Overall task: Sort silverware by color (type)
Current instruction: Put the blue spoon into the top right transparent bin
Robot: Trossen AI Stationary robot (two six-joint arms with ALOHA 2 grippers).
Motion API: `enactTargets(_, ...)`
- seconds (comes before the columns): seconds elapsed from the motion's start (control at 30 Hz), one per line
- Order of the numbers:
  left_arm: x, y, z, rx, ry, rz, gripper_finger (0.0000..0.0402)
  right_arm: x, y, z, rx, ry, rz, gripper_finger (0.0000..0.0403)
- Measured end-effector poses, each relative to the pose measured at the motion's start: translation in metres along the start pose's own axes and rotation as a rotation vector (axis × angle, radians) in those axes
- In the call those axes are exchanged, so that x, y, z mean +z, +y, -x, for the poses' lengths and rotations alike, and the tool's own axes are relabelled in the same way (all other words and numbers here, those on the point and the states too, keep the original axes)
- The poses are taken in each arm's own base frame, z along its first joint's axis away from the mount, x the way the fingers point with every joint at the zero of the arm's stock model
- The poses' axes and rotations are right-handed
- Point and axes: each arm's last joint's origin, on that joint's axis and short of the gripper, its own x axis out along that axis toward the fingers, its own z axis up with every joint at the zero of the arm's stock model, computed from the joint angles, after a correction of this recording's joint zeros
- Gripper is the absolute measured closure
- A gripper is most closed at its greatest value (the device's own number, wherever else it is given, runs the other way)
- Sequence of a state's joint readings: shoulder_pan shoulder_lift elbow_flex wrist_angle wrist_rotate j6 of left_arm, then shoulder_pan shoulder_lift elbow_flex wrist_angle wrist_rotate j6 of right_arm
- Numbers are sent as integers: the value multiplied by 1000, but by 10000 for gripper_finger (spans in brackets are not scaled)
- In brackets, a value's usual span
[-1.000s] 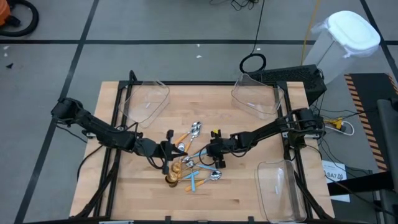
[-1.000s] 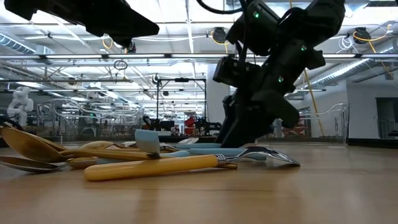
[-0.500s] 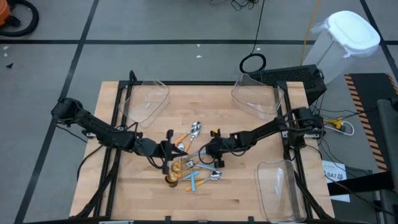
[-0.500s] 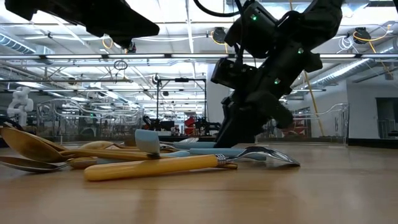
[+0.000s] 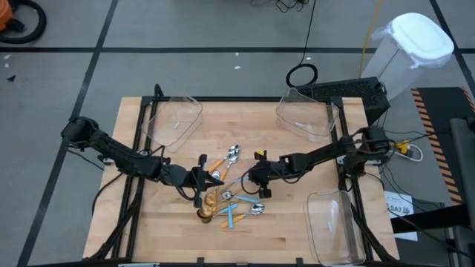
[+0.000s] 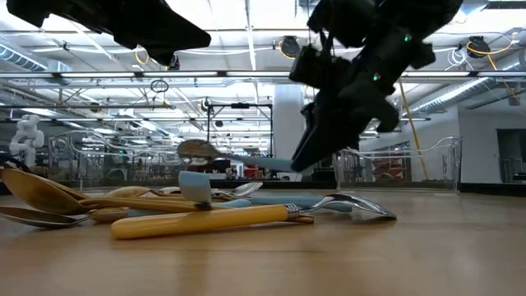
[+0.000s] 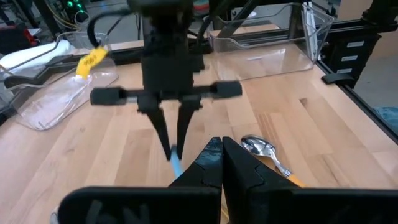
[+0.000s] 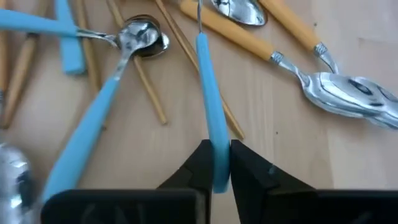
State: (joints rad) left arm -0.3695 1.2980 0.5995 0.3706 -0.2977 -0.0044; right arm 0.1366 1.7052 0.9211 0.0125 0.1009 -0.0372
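A loose pile of spoons [image 5: 226,202] lies mid-table: orange-handled ones [image 5: 221,163], light blue-handled ones [image 8: 93,118] and gold ones [image 5: 207,213]. My right gripper [image 5: 250,180] hangs just right of the pile, shut on a blue-handled spoon [image 6: 238,158] that is up in the air. My left gripper [image 5: 200,182] is shut with nothing in it. It hovers at the pile's left side, pointing at the right gripper [image 7: 171,149]. My right gripper pinches the free end of the spoon's blue handle [image 8: 211,127] between its two fingers. It comes slanting down from the table's right, in line with the handle. The spoon is clear of the table and nearly level, its silver bowl [image 6: 197,150] pointing away from the gripper.
Three clear bins stand around the pile: far left [image 5: 176,119], far right [image 5: 308,111] and near right [image 5: 334,222]. An orange-handled spoon [image 6: 205,220] lies nearest the low camera. Bare wood lies along the near edge [image 5: 171,237].
My right gripper has risen, taking the blue-handled spoon with it. The spoon lay flat among the others and now hangs clear of the table, its bowl in the air. The rest of the pile has stayed put.
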Motion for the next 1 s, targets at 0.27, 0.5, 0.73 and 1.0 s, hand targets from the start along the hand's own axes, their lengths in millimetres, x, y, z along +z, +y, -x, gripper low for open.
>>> enactTargets(0.27, 0, 0, 0, 0, 1, 10, 400, 6, 14, 49, 24, 23, -42, 373)
enactTargets(0.5, 0, 0, 0, 3, 2, 35, 400, -1, 45, 81, -58, -30, -99, 373)
enactTargets(0.73, 0, -1, 1, 106, -4, 24, 387, -8, 71, 82, -134, -134, -113, 373)
enactTargets(1.0, 1, -10, 5, 110, -14, 4, 288, -18, 70, 76, -154, -175, -100, 373)
